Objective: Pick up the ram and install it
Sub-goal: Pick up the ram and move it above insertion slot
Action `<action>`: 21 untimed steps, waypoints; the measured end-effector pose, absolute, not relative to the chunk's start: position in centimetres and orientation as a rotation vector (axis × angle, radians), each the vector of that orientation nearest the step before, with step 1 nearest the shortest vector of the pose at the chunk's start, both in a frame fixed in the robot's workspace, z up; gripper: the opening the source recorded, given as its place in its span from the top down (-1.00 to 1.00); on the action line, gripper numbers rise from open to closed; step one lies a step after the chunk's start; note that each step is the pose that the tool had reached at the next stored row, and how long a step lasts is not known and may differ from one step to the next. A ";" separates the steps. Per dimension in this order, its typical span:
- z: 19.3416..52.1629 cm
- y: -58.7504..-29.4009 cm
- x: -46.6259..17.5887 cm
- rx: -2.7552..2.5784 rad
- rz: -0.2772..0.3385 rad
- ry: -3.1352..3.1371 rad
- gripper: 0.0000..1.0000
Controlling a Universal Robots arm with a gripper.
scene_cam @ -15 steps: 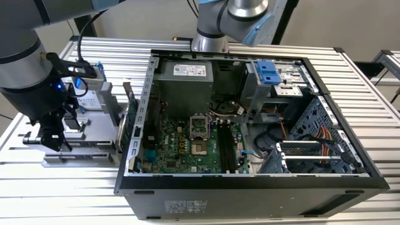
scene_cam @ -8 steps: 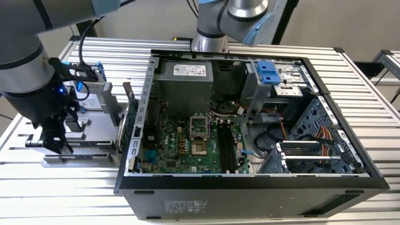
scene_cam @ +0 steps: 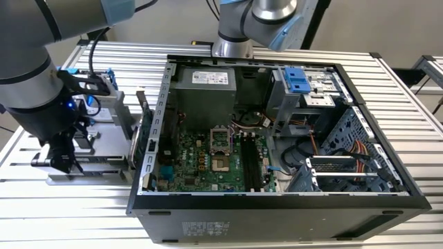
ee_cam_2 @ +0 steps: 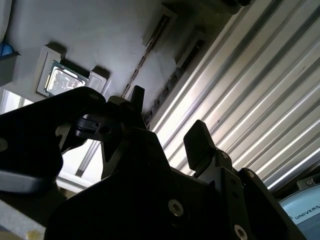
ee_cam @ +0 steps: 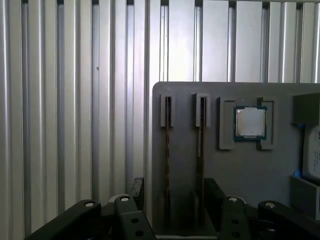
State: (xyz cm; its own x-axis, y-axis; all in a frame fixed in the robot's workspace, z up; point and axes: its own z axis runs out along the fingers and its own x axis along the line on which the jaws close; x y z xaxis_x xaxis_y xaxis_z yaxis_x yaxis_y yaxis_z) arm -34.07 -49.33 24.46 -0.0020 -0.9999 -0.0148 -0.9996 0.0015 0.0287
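- Near, at the exterior view's left: the gripper [scene_cam: 62, 158] hangs low over a grey tray [ee_cam: 245, 170] on the slatted counter [scene_cam: 408, 93]. Its jaws are apart and it holds nothing.
- The ram [ee_cam: 167, 155] stands on edge in a narrow slot of the tray. In the first wrist view it lies between the two fingers [ee_cam: 215, 192], untouched. A second stick [ee_cam: 200, 135] sits in the slot just beside it.
- Risk: both slots look to fall inside the open span. If the gripper is poorly centred on one stick, closing could catch two sticks or a slot wall.
- Risk: the board is thin and would be gripped by its edge. A tilted pinch could let it slip or twist in the slot.
- Tray contents: the two sticks, a square processor [ee_cam: 250, 122] in its own pocket beside them, and a hard drive [ee_cam: 312, 155] at the tray's edge.
- Farther, toward the exterior view's right: an open computer case [scene_cam: 277, 215] holds the motherboard [scene_cam: 201, 161]. Its long black memory slots [scene_cam: 250, 161] look empty, and cables and a drive cage lie beyond them.
- The ram is not yet lifted.
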 end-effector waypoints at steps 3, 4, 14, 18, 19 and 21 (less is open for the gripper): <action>24.1 -49.4 -34.1 2.212 -0.048 -2.217 -1.00; 23.9 -49.4 -34.1 2.212 -0.048 -2.217 -1.00; 22.6 -49.4 -34.3 2.203 -0.046 -2.224 -1.00; 22.1 -49.4 -34.3 2.199 -0.046 -2.228 -1.00; 21.9 -49.3 -34.3 2.198 -0.046 -2.229 -1.00; 21.7 -49.4 -34.3 2.195 -0.046 -2.232 -1.00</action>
